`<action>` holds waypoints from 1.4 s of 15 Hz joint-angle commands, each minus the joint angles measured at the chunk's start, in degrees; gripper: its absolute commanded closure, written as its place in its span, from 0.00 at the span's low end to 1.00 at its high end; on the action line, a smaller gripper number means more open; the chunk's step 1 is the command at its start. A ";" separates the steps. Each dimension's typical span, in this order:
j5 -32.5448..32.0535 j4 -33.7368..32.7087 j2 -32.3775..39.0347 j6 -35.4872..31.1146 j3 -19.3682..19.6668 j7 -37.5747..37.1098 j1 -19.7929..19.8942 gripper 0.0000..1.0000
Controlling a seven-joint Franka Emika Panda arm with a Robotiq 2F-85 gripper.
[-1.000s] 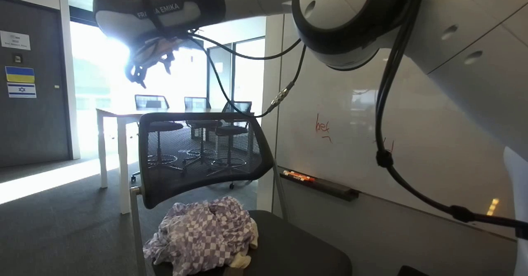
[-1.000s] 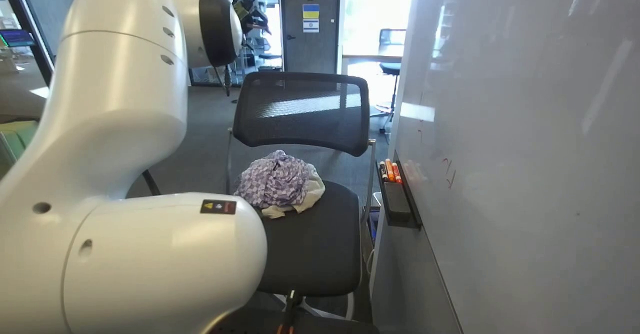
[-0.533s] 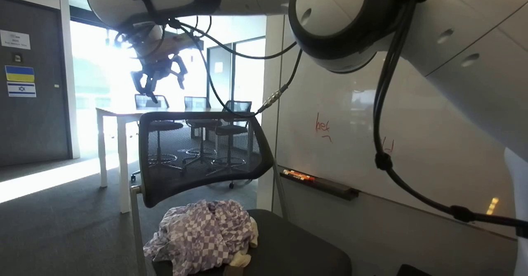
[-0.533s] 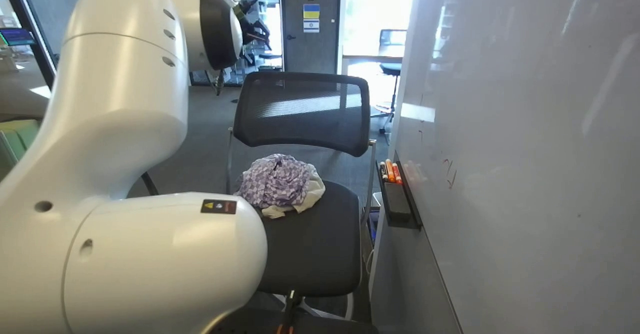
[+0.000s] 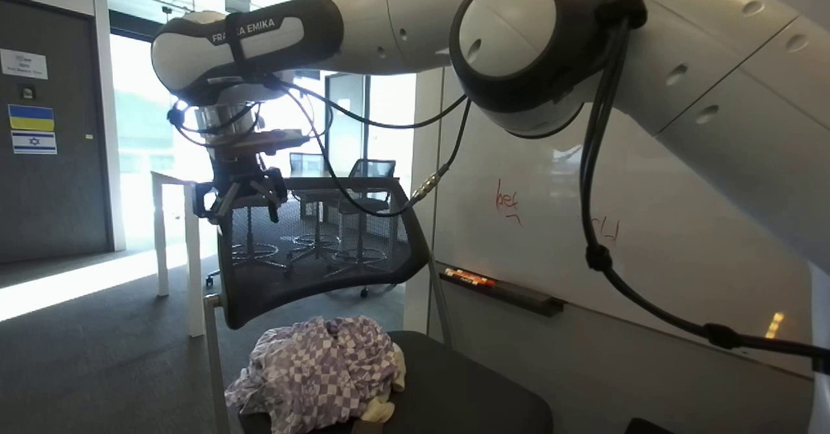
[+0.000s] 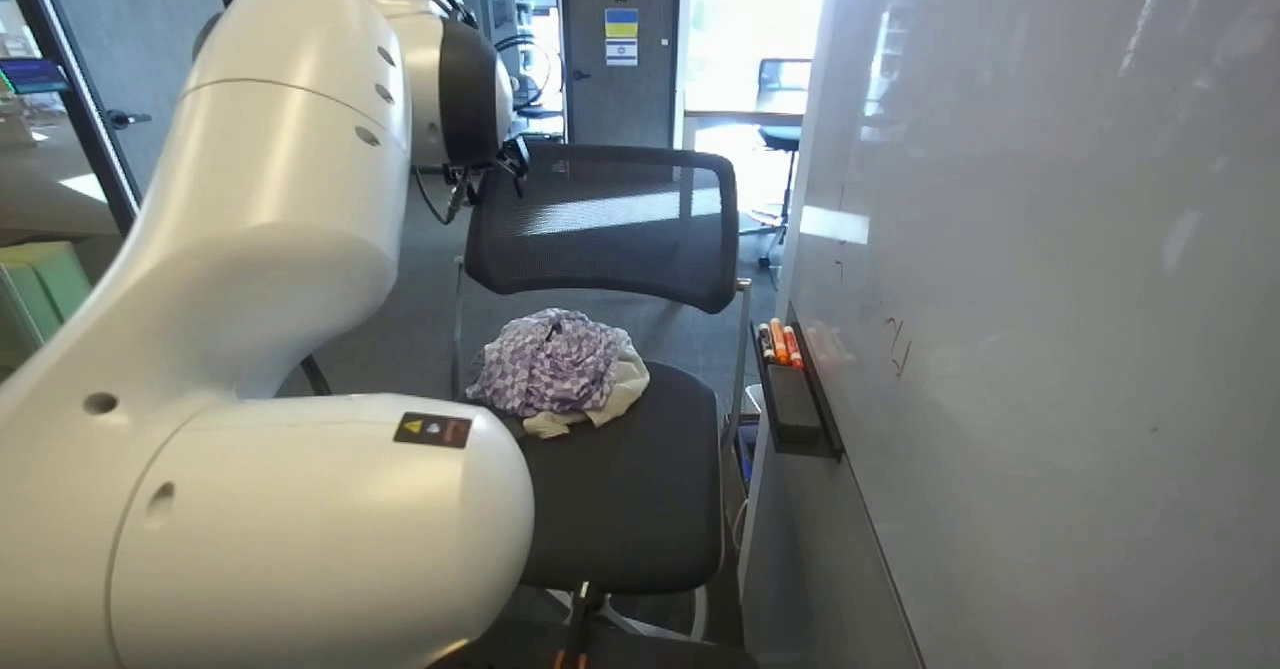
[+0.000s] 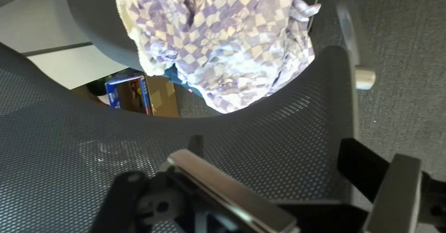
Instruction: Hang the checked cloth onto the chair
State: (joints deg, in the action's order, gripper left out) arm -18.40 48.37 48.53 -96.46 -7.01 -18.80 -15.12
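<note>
Checked purple-and-white cloth (image 5: 324, 372) lay heaped on the dark seat (image 5: 473, 385) of the large office chair (image 6: 640, 494). Near an upper corner of its black see-through mesh backrest (image 6: 605, 219), the black 2-fingered gripper (image 5: 244, 218) hung pointing down, its fingers (image 7: 233, 191) well apart. Above, the white jointed arm (image 5: 402, 25) was outstretched, its wrist (image 5: 183, 64) bent downward.

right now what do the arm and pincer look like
The Franka Emika Panda arm is white with black bands, "FRANKA EMIKA" lettering partly covered by a black strap, a dark warning label and black cables. The pincer is black with flat greyish pads.
</note>
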 commanded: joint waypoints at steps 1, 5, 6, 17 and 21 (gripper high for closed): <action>1.44 6.09 -5.28 -2.15 -2.32 -1.03 -0.64 0.00; 1.43 10.40 -5.88 -9.31 -4.13 -1.08 0.02 0.00; 1.19 11.92 -6.11 -12.49 -4.21 -0.88 0.43 0.00; -3.47 42.38 -16.66 -50.31 1.04 -0.35 1.06 0.01; -7.14 53.77 -22.13 -60.87 7.09 -6.34 -3.77 0.00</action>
State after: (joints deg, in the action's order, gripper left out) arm -22.87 91.49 32.43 -148.83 -5.40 -20.30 -14.38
